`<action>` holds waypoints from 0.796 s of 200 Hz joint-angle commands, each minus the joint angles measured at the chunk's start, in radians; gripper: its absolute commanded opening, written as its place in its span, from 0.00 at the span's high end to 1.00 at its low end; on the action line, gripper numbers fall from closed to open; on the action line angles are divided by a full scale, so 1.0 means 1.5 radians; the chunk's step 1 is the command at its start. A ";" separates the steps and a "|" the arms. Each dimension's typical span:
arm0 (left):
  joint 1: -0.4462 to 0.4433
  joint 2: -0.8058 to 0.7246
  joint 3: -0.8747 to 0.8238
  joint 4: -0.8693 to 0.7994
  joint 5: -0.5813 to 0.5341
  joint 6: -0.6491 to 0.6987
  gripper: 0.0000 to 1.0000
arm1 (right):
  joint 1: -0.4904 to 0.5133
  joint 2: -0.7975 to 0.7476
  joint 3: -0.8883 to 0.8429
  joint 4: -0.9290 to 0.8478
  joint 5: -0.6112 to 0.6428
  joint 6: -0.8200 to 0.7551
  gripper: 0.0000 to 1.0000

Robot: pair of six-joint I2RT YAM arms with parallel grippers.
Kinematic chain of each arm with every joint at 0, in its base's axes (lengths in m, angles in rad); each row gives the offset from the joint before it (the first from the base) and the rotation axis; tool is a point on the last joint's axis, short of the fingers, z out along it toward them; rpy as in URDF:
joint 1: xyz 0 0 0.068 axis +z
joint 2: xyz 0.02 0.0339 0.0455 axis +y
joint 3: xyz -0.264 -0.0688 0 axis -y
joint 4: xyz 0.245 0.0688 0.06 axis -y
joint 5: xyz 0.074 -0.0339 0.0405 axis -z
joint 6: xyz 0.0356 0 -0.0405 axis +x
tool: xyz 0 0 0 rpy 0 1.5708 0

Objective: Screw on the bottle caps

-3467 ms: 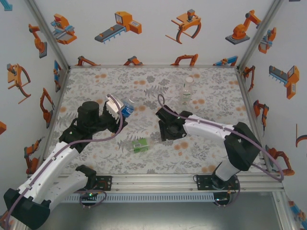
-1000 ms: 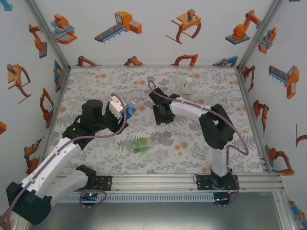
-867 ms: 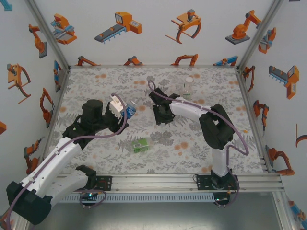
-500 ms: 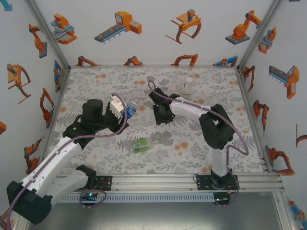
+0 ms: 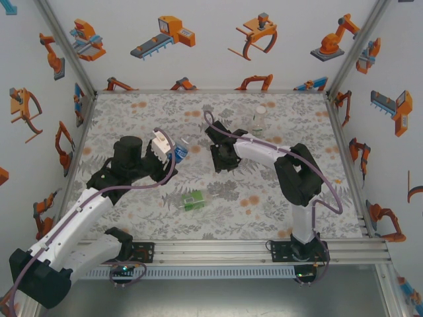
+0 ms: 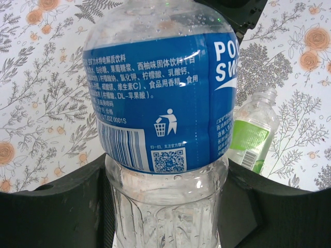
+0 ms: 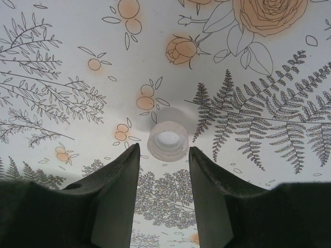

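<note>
Left arm (image 5: 79, 211): runs from its base at the near left corner forward and to the right. The white link slopes up and the wrist is turned toward the middle of the table (image 5: 132, 112).

Left gripper (image 6: 165, 206): clenched on the blue bottle (image 6: 155, 103), with one black finger on each side of the clear ribbed section below the label. From overhead the bottle sits tilted, left of the table's centre. It is held clear of the table. Its neck is cut off in the wrist view.

Right arm (image 5: 264, 153): rises from its base at the near right edge and folds sharply at the elbow. The forearm reaches left and away toward the centre, with the wrist pitched down at the table.

Right gripper (image 7: 164, 150): released, jaws apart, grasping nothing.

Cap (image 7: 167, 140): white, lying on the table with its open side up, between the two fingertips and just ahead of them. A clear gap shows at one finger. The other finger is very close, and contact there cannot be told.

Green bottle (image 5: 193, 200): lying on its side toward the near edge, between the two arms and well apart from both grippers. The left wrist view shows its neck open.

Tall bottle (image 5: 258, 124): upright toward the far right, just beyond the right forearm, white at its top.
</note>
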 commanded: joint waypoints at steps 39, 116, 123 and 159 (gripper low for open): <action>0.002 0.002 0.023 -0.005 0.019 0.011 1.00 | 0.000 -0.027 0.020 -0.010 -0.001 0.011 0.58; 0.003 0.004 0.024 -0.005 0.021 0.011 1.00 | 0.000 -0.021 0.017 -0.010 -0.006 0.013 0.59; 0.002 0.005 0.024 -0.006 0.021 0.011 1.00 | 0.000 -0.019 0.017 -0.010 -0.005 0.013 0.59; 0.002 0.006 0.025 -0.006 0.022 0.011 1.00 | 0.000 -0.012 0.010 0.000 -0.012 0.017 0.58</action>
